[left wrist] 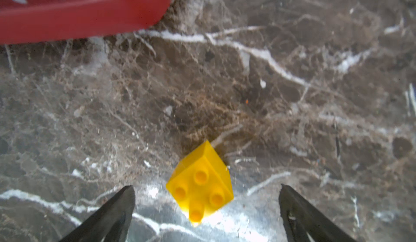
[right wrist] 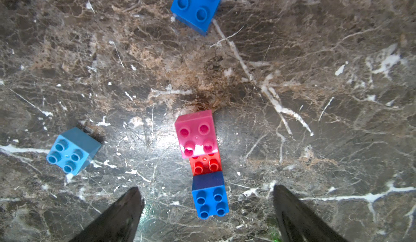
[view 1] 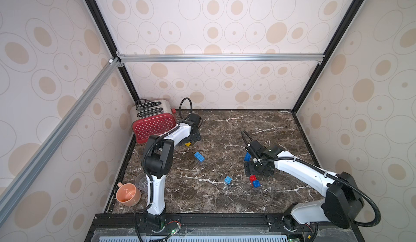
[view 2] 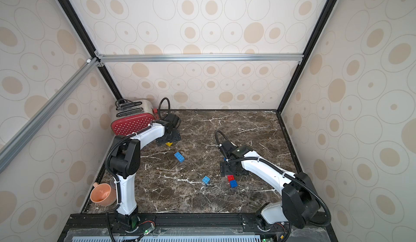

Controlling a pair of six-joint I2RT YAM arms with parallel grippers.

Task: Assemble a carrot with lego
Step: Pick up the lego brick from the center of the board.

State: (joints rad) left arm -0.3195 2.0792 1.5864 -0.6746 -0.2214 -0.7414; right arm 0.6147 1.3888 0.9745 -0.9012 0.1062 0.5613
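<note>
Jaws spread, holding nothing: left gripper (left wrist: 206, 186) over yellow brick (left wrist: 202, 169); right gripper (right wrist: 206, 187) over pink-red-blue brick row (right wrist: 206, 164), apparently joined.

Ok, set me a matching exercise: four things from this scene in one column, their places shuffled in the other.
Things:
1. yellow brick
2. pink brick
3. cup
4. toaster

Places:
A. front left corner
B. stacked on the red brick
C. back left corner
D. under the open left end effector

Pairs: 1-D, 2-B, 3-A, 4-C
</note>
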